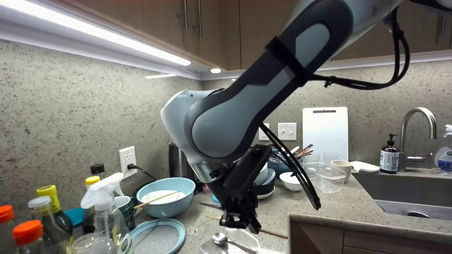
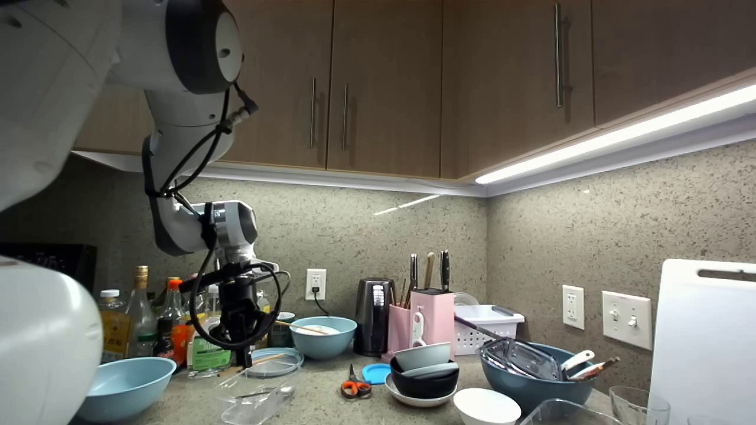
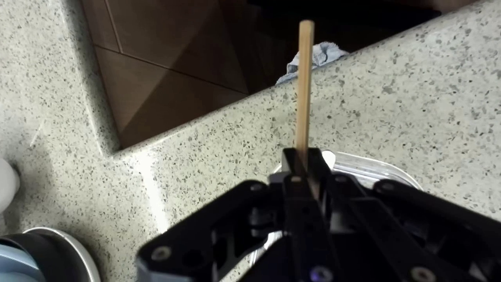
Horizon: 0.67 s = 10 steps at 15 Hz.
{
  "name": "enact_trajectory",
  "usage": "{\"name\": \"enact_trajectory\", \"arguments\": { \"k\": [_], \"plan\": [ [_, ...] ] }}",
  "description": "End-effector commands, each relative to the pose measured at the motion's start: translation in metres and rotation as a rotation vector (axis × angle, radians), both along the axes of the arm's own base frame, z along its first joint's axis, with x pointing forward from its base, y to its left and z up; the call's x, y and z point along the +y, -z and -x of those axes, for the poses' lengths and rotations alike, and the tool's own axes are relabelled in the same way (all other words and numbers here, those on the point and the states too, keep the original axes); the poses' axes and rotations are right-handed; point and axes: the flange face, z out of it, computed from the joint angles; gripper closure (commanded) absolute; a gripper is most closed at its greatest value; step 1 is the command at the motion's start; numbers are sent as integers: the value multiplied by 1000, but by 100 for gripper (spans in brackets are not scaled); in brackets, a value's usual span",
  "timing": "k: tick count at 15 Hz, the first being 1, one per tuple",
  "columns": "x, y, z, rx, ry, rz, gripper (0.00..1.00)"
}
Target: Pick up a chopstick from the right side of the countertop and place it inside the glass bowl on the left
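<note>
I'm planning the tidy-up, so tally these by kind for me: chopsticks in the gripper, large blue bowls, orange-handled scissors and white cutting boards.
Chopstick in the gripper: 1
Large blue bowls: 3 (light blue bowl, second light blue bowl, darker blue bowl)
Orange-handled scissors: 1
White cutting board: 1
Total: 6

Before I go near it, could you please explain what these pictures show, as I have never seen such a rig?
The machine is a white and black robot arm ending in a black two-fingered gripper, closed on a thin wooden chopstick. Two pictures come from cameras outside the robot; the third looks down from its wrist. On the speckled grey-beige stone countertop stand a round light-blue bowl with a second wooden chopstick poking over its rim, and a clear rectangular container with a metal spoon inside.
</note>
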Motion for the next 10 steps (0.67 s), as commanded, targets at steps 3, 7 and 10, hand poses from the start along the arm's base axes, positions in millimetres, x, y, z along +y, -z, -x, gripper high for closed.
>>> {"name": "enact_trajectory", "arguments": {
  "k": [3,7,10],
  "plan": [
    [-6,15,-9,75,112,21,98],
    [-9,31,-16,125,228,74,98],
    [-8,41,-23,164,280,82,98]
  ]
}}
